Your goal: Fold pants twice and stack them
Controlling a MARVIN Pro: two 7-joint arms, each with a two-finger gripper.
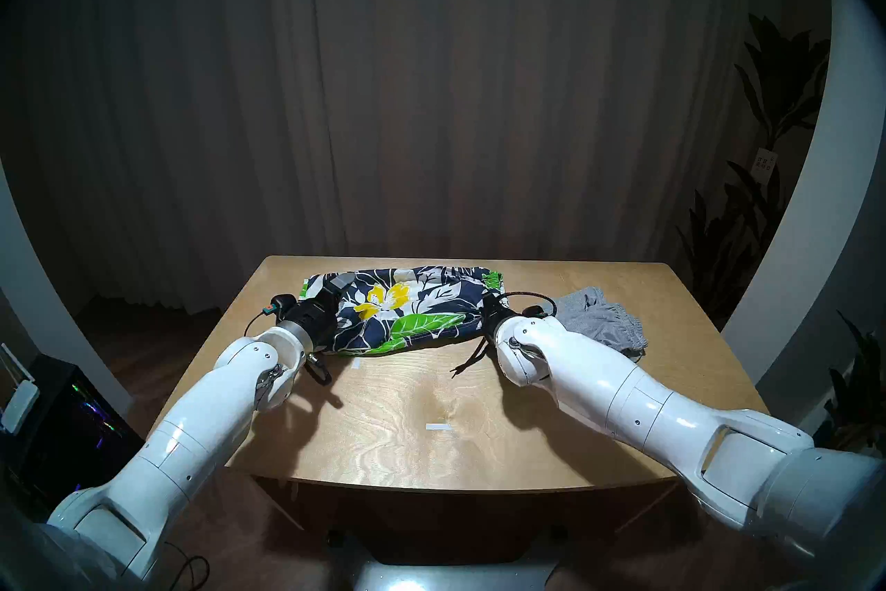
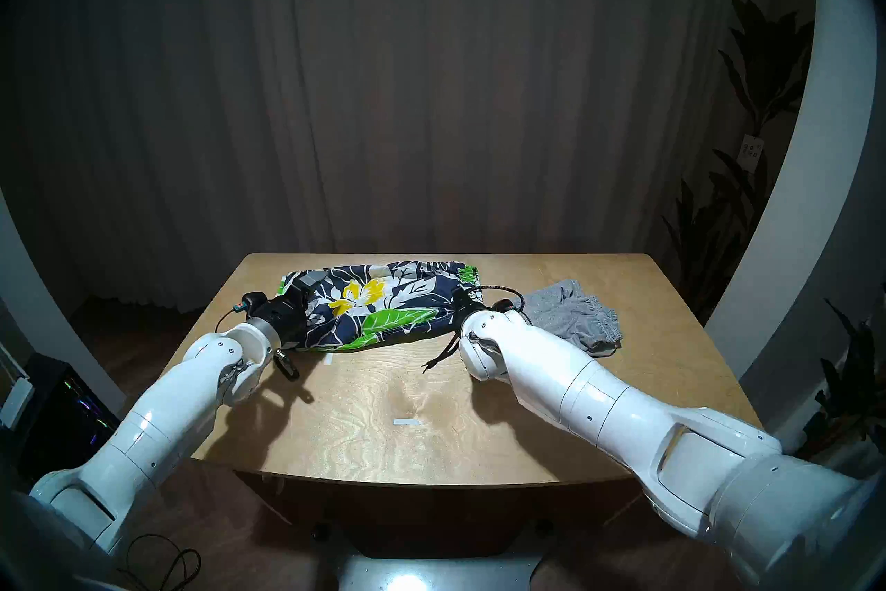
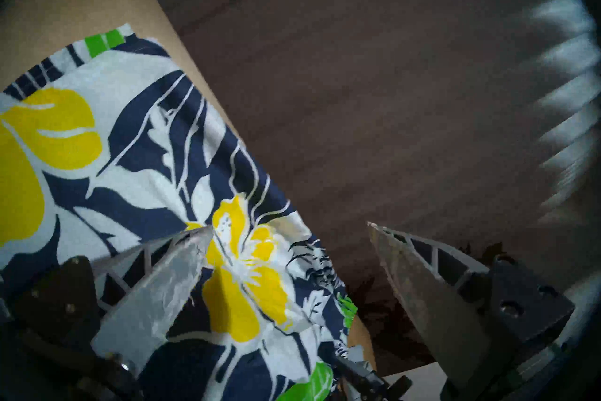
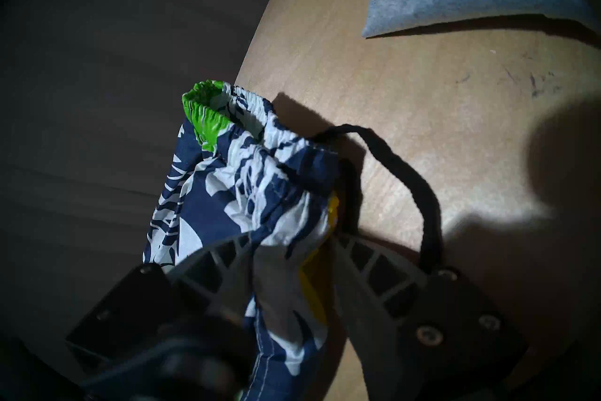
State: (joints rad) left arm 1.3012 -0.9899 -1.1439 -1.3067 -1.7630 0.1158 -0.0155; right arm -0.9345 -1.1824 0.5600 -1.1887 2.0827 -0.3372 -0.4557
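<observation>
The navy floral shorts (image 1: 407,312) lie in a long band across the far half of the table (image 1: 431,408), waistband to the right. My left gripper (image 3: 289,226) stands open at their left end. One of its fingers (image 3: 169,276) lies over the cloth and the other is clear of it. At the waistband end, my right gripper (image 4: 294,237) is shut on a bunch of floral fabric (image 4: 260,182). In the head view that gripper (image 1: 489,309) is mostly hidden behind its wrist. The dark drawstring (image 4: 406,169) loops beside it. The grey shorts (image 1: 599,321) lie crumpled at the far right.
A loose drawstring end (image 1: 472,355) trails toward the table's middle. Small white tape marks (image 1: 438,427) sit on the near half of the wood. Dark curtains hang behind the table, and plants (image 1: 767,192) stand at the right.
</observation>
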